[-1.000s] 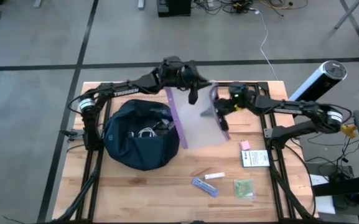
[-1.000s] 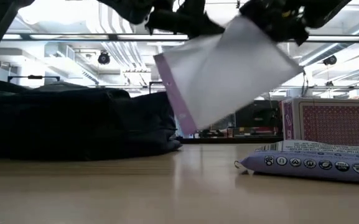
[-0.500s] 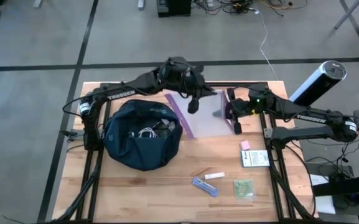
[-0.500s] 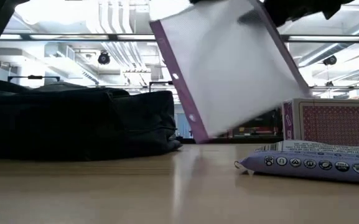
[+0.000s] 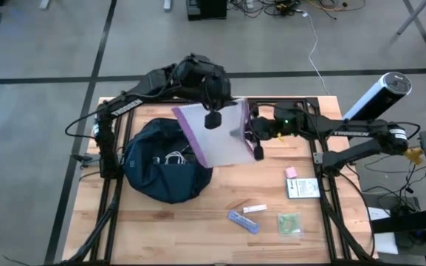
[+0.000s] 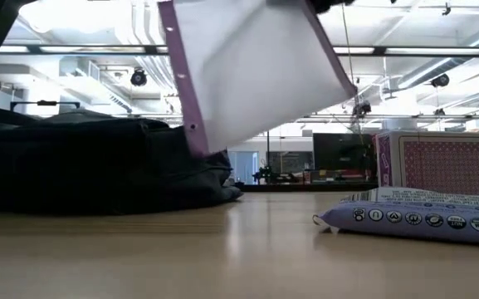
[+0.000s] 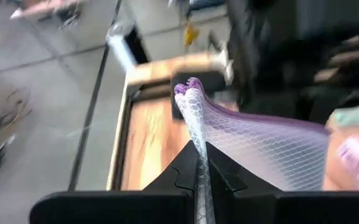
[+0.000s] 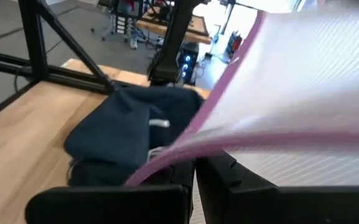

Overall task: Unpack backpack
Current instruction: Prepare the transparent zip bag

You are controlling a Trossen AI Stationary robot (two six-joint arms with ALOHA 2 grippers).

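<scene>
Both sets of fingers (image 7: 199,180) (image 8: 195,177) pinch the limp mesh pouch (image 5: 216,133) aloft; the soft backpack (image 5: 165,166) slumps, best grabbed by its rim.

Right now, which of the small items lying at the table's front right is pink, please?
The pink sticky-note pad, lying just behind the flat white labelled box; the others are purple, white and green.

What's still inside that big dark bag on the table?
The backpack lies open, and a coiled white cable shows in its mouth beside some dark items too dim to name. Anything deeper is covered by fabric, and the held-up mesh pouch overhangs one edge.
</scene>
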